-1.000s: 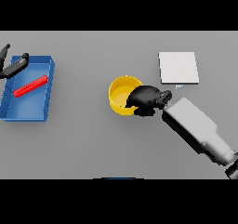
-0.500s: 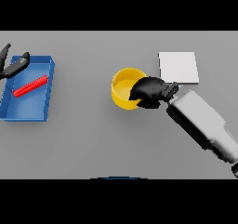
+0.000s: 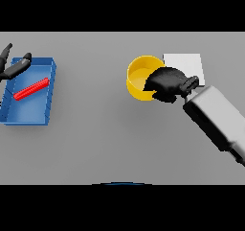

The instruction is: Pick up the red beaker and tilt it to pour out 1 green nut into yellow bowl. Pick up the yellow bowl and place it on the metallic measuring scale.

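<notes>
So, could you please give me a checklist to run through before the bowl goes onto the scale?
1. Right hand gripping the bowl: ok, fingers curl over its right rim.
2. Bowl lifted off the table: cannot tell from this view.
3. Scale top free: ok, nothing rests on it, though the hand overlaps its lower edge.
4. Bowl close to the scale: ok, it sits just left of it.
5. Nut inside the bowl: cannot tell, none visible.
6. Left hand out of the way: ok, at the far left by the blue tray holding the red beaker.
</notes>
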Motion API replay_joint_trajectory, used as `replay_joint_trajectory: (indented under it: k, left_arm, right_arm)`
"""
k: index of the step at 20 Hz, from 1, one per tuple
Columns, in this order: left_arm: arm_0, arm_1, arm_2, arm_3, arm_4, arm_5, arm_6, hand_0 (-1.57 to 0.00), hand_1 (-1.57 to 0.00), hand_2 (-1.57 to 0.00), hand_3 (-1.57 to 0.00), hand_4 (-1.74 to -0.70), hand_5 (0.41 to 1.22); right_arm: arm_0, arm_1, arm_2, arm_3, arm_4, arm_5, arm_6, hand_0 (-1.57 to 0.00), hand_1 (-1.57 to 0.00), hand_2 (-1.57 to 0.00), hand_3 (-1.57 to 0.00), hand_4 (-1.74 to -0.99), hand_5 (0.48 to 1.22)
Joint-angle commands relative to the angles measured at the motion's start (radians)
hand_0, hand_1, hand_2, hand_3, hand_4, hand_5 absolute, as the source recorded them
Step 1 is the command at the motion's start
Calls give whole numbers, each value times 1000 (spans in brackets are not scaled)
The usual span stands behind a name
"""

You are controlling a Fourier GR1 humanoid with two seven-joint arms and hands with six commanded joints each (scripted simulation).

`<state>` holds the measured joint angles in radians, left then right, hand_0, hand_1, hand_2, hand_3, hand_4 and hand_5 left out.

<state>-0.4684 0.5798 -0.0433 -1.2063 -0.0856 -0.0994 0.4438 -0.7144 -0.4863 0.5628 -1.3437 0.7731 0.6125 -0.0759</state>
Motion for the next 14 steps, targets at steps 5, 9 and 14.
replay_joint_trajectory:
  k: [5, 9, 14]
  left_arm:
    - [21, 4, 11, -39, 20, 1, 26, 1, 1, 1, 1, -834, 733]
    - [25, -2, 10, -45, 22, 7, 51, 1, 1, 1, 1, -849, 746]
    - [38, 3, 9, -79, 29, 7, 91, 1, 1, 1, 1, -857, 762]
  right_arm:
    - [-36, -52, -56, 95, 15, -107, -38, -1558, -1570, -1528, -1159, -1741, 1221]
    - [-82, -70, -86, 218, 27, -172, -52, -1565, -1571, -1548, -1154, -1741, 1221]
    - [-109, -69, -115, 388, 41, -259, -64, -1569, -1571, -1533, -1165, -1741, 1221]
